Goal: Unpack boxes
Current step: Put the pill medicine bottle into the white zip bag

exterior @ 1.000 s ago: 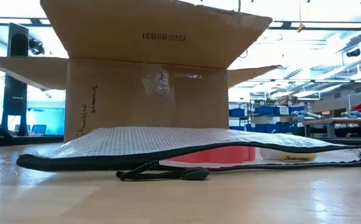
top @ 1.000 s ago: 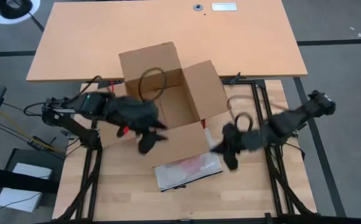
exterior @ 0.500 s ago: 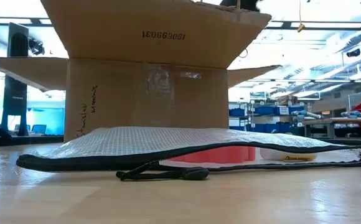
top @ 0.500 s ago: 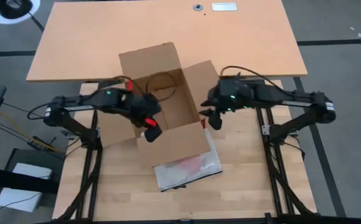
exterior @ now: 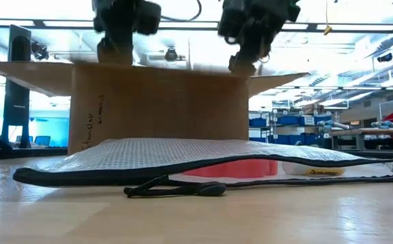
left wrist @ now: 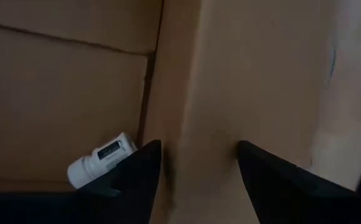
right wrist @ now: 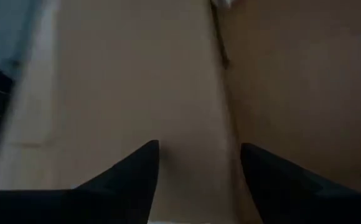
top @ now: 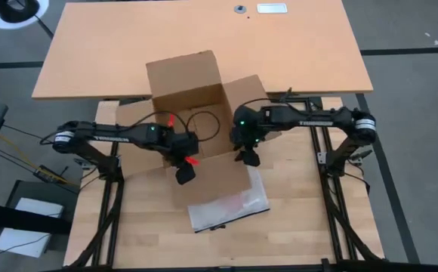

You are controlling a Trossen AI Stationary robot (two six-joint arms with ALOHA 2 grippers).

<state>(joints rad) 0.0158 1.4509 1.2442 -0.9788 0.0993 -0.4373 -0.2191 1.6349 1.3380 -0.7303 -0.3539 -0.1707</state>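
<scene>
High view: carton (top: 196, 113) open on the wooden surface (top: 294, 219), flaps spread, its far part over the lighter desk (top: 204, 38). Near flap, raised a second ago, now pressed down flat toward the zip bag (top: 230, 210). Left claw (top: 183, 168) moved from the carton's near left corner onto the near flap's left part. Right claw (top: 248, 155) swung in from beside the bag to the near flap's right edge.

Low view: carton (exterior: 159, 105) behind the bag (exterior: 183, 163); printed flap, raised half a second ago, no longer standing. Both claws now visible above the front wall, left (exterior: 112, 51), right (exterior: 240, 64).

Left wrist view: left claw (left wrist: 199, 168) spread wide, fingers astride a cardboard edge, gripping nothing. Small white bottle (left wrist: 103, 158) lying inside the carton.

Right wrist view: right claw (right wrist: 199, 171) parted wide over cardboard, holding nothing.
</scene>
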